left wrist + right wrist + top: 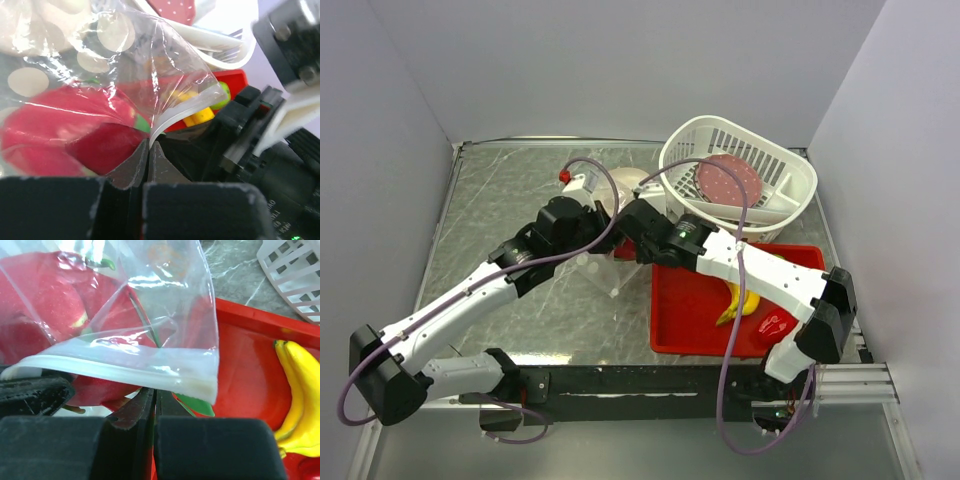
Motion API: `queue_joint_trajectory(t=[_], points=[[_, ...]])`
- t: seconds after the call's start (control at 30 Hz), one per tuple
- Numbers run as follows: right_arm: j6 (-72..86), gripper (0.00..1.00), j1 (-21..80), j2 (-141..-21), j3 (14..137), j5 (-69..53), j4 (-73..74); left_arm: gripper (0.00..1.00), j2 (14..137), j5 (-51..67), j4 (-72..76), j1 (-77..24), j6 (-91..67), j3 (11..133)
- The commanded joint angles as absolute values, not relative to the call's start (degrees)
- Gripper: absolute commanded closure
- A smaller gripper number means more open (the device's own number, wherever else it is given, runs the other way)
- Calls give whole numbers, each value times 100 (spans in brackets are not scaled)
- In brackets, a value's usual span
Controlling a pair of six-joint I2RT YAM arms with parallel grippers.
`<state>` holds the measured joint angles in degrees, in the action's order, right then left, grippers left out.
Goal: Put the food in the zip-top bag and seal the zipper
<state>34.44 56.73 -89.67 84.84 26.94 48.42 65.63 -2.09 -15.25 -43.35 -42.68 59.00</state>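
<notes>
While the left end effector (149,146) and right end effector (153,396) are clamping the zip-top bag (165,65), keeping its zipper (125,372) taut is mattering most imo.

The grey marbled table (500,200) is stretching out in front of me, its metal rim running along the left and far sides. A red tray (690,310) is lying flat on its near right part. A white slotted basket (790,170) is sitting at the far right, tilting, its near side seeming to rest on the tray's far edge. A cream rounded thing (628,183) is lying near the far middle, just left of the basket. The zip-top bag (605,272) is hanging over the middle; whether it is touching the surface I cannot tell.
</notes>
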Motion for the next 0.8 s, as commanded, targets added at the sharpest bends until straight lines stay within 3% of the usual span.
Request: queue_joint_trajectory(t=[0.0,0.33,0.47,0.77], points=[[3498,100,5695,-9122,9403,2892,4368,99,6425,-228,-1670,-4587,-4587,5994],[3551,100,5476,-9097,9282,2620,3746,99,5951,-500,-1301,-4729,-5659,5731],[3621,91,5484,-8632,8782,2356,3148,99,5748,-799,-1178,-4729,-5994,5617],[3665,56,5467,-7841,7946,2154,2567,99,5642,-967,-932,-4729,-6267,5625]])
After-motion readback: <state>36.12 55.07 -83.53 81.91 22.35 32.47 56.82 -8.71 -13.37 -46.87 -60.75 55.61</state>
